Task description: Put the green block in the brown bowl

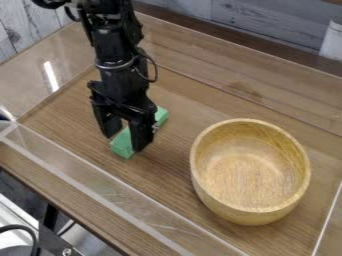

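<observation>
The green block lies flat on the wooden table, left of centre, partly hidden behind my gripper. My black gripper points straight down over it, open, its two fingers straddling the block low near the table surface. I cannot tell whether the fingers touch the block. The brown bowl stands empty at the lower right, a short distance to the right of the block and gripper.
A clear plastic wall runs along the front edge of the table, and another borders the left side. A light wooden plank wall rises behind the table at the back.
</observation>
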Controlling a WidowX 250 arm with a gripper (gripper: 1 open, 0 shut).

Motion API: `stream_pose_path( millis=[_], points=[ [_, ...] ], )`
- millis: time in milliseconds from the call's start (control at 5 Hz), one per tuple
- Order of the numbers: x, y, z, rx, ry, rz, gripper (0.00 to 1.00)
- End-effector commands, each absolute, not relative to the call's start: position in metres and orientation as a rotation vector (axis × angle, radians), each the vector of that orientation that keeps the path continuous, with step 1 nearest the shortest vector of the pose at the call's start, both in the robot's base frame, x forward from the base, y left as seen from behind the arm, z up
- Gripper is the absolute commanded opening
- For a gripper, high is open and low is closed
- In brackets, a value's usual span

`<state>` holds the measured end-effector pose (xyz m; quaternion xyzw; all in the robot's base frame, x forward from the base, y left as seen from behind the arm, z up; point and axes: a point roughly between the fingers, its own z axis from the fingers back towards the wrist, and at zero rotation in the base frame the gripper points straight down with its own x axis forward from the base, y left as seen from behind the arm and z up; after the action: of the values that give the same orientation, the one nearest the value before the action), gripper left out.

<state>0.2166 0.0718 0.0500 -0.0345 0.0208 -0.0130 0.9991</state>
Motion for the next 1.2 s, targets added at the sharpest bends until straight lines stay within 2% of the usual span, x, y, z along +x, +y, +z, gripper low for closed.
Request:
stream_pose_path(
  millis=[0, 400, 600, 800, 1000],
  points=[
    [0.222, 0.077, 0.065, -0.053, -0.021, -0.009, 1.00],
    [0.228, 0.081, 0.051, -0.048, 0.001, 0.004, 1.00],
    [0.231, 0.081, 0.049, -0.049, 0.001, 0.009, 0.00],
    [0.237, 0.081, 0.050, -0.055, -0.005, 0.010, 0.00],
    [0.249, 0.079, 0.060, -0.066, -0.030, 0.012, 0.00]
  ],
)
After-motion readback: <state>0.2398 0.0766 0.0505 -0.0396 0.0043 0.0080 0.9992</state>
